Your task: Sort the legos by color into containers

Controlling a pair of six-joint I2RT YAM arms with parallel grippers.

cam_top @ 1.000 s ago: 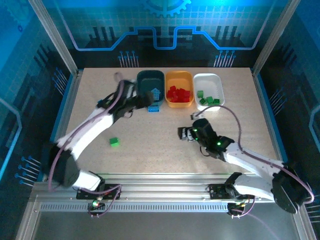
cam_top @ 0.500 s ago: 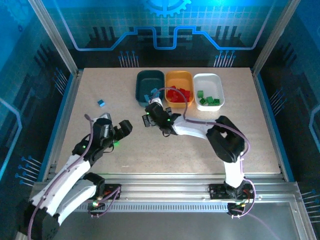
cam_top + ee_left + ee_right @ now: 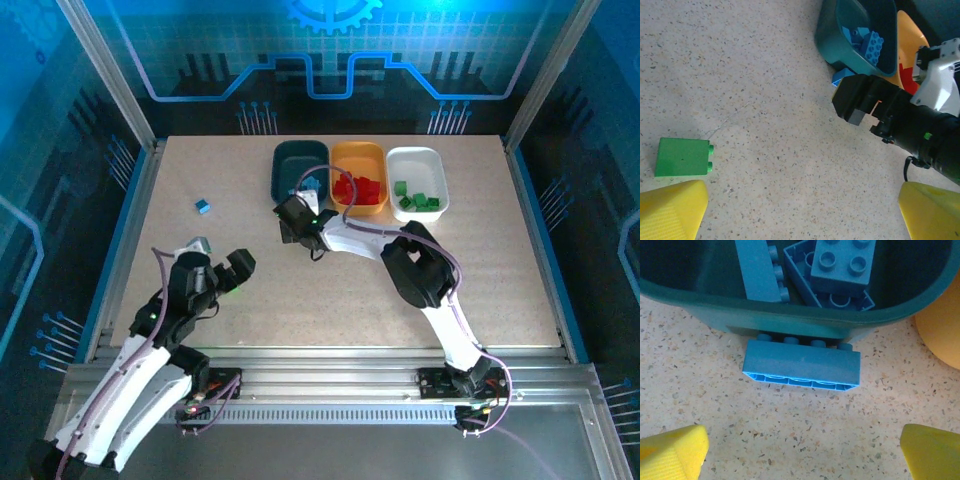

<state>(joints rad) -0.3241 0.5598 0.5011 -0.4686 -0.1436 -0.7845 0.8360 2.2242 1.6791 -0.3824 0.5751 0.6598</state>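
A: Which step is shown?
B: Pickup of strays; the right gripper [image 3: 802,446], jaws spread and empty, hovers over a blue brick [image 3: 802,365] lying on the table against the dark teal tub [image 3: 790,322]; the left gripper [image 3: 802,210], likewise wide and empty, faces a green brick [image 3: 682,157].
A: Next requirement?
B: Probably to descend, straddle and close; blue belongs in the teal tub, green in the white tub [image 3: 415,163].
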